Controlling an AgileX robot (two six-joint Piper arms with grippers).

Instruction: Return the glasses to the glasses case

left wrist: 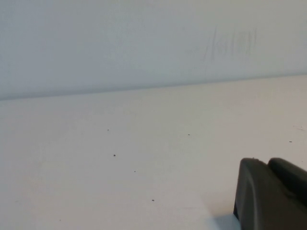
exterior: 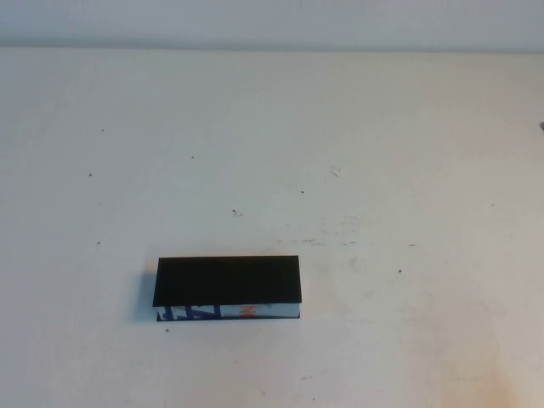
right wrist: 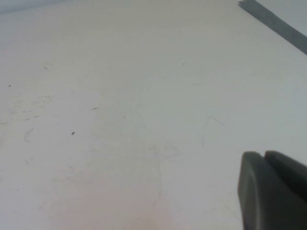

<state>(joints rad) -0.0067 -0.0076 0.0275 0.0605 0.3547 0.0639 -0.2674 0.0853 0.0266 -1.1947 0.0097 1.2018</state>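
The white bench (exterior: 382,127) carries only the closed rectangular black glasses case (exterior: 228,287); no glasses are visible, so the task looks finished. Both claws sit away from the case: the right claw (right wrist: 273,191) is together, the left claw (left wrist: 271,194) too.

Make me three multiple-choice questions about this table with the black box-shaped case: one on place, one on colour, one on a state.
1. Where on the white table does the rectangular black glasses case with the white printed front edge lie?
A. On the near side, left of the middle
B. In the far right corner
C. Against the far wall

2. What colours are the marks on its front edge?
A. Green and yellow
B. Blue and orange
C. Red and pink

3. What state is the right gripper in?
A. Shut on the case
B. Wide open
C. Shut and empty

Answers: A, the high view shows it there. B, blue and orange print shows below the closed lid. C, its fingers meet above bare table, away from the case. The left gripper likewise hangs shut over bare table, outside the high view.
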